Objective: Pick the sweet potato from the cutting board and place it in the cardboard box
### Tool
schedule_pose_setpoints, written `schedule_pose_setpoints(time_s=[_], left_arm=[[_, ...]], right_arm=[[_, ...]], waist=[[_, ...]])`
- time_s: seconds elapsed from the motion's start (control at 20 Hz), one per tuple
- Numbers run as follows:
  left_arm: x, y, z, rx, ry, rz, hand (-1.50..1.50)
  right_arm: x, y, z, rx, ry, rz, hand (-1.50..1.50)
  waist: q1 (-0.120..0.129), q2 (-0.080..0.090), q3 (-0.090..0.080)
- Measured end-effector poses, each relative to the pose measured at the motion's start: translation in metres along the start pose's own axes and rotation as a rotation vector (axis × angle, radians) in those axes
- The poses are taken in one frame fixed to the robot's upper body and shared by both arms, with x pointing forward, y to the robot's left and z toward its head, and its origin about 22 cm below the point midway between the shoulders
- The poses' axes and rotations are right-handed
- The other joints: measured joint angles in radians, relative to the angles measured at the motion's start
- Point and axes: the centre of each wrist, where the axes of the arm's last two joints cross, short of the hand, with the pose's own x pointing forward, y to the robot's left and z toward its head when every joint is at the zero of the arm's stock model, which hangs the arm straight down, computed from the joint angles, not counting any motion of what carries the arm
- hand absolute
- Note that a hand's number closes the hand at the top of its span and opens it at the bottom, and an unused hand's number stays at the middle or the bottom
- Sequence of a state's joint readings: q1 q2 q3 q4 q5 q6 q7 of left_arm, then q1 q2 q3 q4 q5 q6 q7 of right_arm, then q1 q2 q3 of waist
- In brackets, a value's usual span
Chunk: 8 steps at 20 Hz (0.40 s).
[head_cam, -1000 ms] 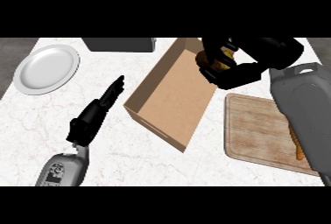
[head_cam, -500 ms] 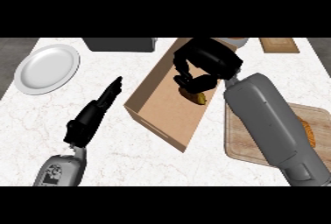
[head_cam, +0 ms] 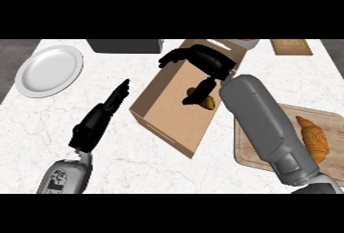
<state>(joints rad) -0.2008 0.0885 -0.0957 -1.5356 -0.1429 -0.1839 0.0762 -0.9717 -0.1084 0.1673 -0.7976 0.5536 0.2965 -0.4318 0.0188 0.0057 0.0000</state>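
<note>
Right robot hand (head_cam: pixel 201 59) is over the far end of the cardboard box (head_cam: pixel 176 116), fingers relaxed and spread, holding nothing. Its thumb (head_cam: pixel 204 86) points down toward the sweet potato (head_cam: pixel 205 101) but I can't tell if they touch. Right forearm (head_cam: pixel 265 127) runs from the lower right edge up across the box's right wall and covers part of the cutting board (head_cam: pixel 332 119).

Sweet potato lies inside the box, on its floor near the right wall, roughly mid-length. Part of it is hidden by the thumb.

Left robot hand (head_cam: pixel 101 116) rests over the surface (head_cam: pixel 134 159) to the left of the box, fingers straight and together, pointing up and right toward the box's left wall, apart from it. Nothing in it.

A croissant (head_cam: pixel 313 139) lies on the cutting board, just right of the right forearm. The board sits right of the box.

Further out: white plate (head_cam: pixel 48 70) at the upper left of the surface, well apart from the box. Dark grey block (head_cam: pixel 124 45) at the top edge, between plate and box. A 2nd wooden board (head_cam: pixel 291 46) shows at the top right edge.
</note>
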Motion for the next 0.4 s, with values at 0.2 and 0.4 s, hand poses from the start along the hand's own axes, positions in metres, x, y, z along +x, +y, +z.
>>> schedule_pose_setpoints(time_s=[0.2, 0.4], left_arm=[[-0.004, -0.002, 0.001, 0.002, 0.004, 0.008, 0.0], [0.0, -0.002, -0.003, 0.004, -0.007, 0.004, 0.0]], right_arm=[[-0.01, -0.01, 0.003, -0.115, -0.032, -0.196, -1.5], [-0.029, -0.029, 0.018, -0.226, -0.046, -0.396, -1.5]], waist=[[0.001, 0.001, 0.0], [0.005, 0.004, 0.001]])
